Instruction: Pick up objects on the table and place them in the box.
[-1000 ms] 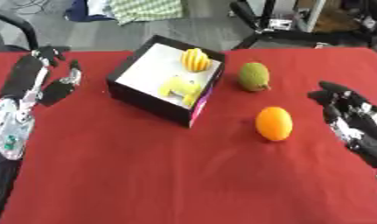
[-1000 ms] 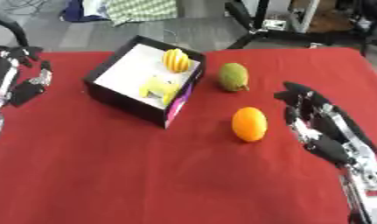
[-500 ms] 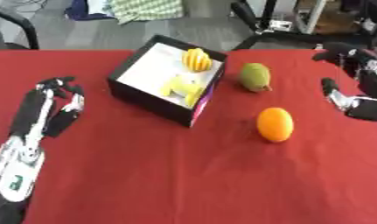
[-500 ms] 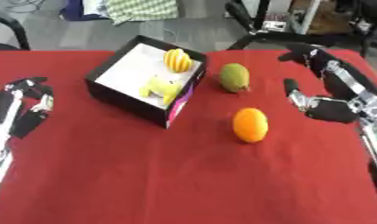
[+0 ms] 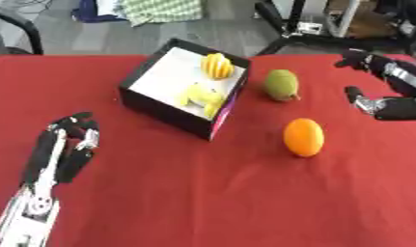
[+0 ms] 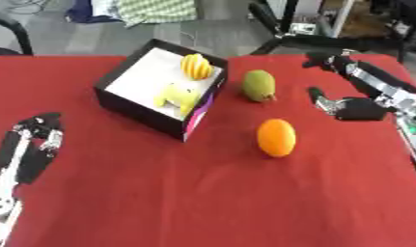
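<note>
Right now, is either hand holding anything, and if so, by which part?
Nothing is held. The right hand is open beside the green fruit, apart from it; the left hand hovers partly open above the table.

1. A red cloth [image 5: 202,202] covers the bench from its left edge to its right edge.
2. Beyond the far edge of the bench lies a grey floor [image 5: 92,38].
3. A green-and-white checked cloth [image 5: 164,8] lies crumpled on that floor at the top of the view, with a dark blue cloth [image 5: 97,10] just beside it on the left.
4. A curved black bar [image 5: 21,26], perhaps part of a chair, shows at the upper left.
5. Black stand legs [image 5: 283,26] spread over the floor at the upper right, below a pale upright post [image 5: 344,19].
</note>
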Robot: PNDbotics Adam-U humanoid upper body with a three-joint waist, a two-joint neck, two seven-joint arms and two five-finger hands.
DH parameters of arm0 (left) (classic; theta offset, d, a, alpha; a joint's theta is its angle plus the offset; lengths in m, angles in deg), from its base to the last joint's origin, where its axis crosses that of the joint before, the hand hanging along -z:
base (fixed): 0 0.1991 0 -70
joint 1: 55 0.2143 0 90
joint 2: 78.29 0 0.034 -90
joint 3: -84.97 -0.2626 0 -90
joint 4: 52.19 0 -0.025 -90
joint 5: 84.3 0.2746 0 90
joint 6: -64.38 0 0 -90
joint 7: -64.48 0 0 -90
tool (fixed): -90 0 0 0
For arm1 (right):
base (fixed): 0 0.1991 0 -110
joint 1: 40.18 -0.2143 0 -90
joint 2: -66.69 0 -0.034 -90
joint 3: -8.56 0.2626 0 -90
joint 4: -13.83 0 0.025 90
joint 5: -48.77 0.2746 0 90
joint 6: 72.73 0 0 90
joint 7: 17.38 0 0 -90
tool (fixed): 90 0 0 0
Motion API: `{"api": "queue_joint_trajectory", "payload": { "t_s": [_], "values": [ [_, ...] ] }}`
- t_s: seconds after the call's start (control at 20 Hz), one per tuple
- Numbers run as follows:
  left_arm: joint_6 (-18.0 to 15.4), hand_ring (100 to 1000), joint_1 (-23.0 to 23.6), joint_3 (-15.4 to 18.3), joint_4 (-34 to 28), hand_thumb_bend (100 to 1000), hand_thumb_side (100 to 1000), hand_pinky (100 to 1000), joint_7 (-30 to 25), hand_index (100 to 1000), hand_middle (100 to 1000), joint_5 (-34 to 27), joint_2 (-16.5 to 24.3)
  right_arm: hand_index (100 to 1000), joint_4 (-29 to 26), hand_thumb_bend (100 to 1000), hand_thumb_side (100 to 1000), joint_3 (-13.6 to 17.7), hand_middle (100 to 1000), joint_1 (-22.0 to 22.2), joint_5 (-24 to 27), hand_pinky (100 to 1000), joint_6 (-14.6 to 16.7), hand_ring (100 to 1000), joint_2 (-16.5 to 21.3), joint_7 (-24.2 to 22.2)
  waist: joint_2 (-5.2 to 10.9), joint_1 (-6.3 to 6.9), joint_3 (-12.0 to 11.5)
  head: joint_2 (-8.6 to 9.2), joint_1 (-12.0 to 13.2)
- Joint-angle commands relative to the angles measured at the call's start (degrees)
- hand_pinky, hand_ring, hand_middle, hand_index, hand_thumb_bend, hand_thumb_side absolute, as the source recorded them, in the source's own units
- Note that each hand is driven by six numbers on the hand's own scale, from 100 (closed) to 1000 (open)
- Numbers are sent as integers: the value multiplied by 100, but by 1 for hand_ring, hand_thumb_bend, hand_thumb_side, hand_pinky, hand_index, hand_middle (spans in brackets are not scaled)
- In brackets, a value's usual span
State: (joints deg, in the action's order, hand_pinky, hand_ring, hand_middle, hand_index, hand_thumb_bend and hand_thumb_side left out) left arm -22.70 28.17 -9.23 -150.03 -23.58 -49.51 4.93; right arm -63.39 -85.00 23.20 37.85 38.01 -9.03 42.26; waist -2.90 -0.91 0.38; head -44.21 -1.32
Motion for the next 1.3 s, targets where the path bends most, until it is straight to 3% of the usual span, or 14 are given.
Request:
{"api": "queue_joint_trajectory", "payload": {
  "t_s": [0.05, 0.25, 0.4, 0.55, 0.85, 1.3],
  "values": [
    [248, 556, 31, -21, -459, 100, 989, 697, -172, 839, 583, -265, 62, 987, 362, 100, 533, 55, 867, -194, -265, 1000, 206, 985, 31, -184, 25, 12, 24, 9, -15],
    [547, 555, 73, -34, -713, 100, 992, 697, -334, 839, 582, -649, 108, 970, 904, 100, 592, 87, 861, -315, -616, 1000, 514, 982, -70, -212, 29, 23, 36, 9, 3],
    [614, 554, 81, 69, -761, 100, 995, 697, -309, 840, 582, -2197, 362, 953, 1478, 100, 634, 127, 858, -426, -1255, 1000, 1008, 979, -198, 87, 36, 36, 40, 9, -7],
    [603, 554, 76, 128, -740, 100, 997, 697, -267, 840, 581, -2947, 502, 937, 1774, 100, 674, 128, 857, -466, -1671, 1000, 1351, 978, -271, 395, 37, 42, 45, 9, 9],
    [588, 554, 67, 132, -707, 100, 998, 697, -269, 841, 581, -3168, 535, 921, 1962, 100, 710, 39, 855, -454, -2008, 1000, 1659, 977, -340, 639, 35, 41, 40, 9, 2],
    [591, 554, 68, 102, -709, 100, 999, 697, -310, 842, 581, -3172, 520, 917, 1923, 100, 748, -185, 855, -427, -2246, 1000, 1916, 975, -435, 625, 26, 41, 25, 9, -17]
  ]
}}
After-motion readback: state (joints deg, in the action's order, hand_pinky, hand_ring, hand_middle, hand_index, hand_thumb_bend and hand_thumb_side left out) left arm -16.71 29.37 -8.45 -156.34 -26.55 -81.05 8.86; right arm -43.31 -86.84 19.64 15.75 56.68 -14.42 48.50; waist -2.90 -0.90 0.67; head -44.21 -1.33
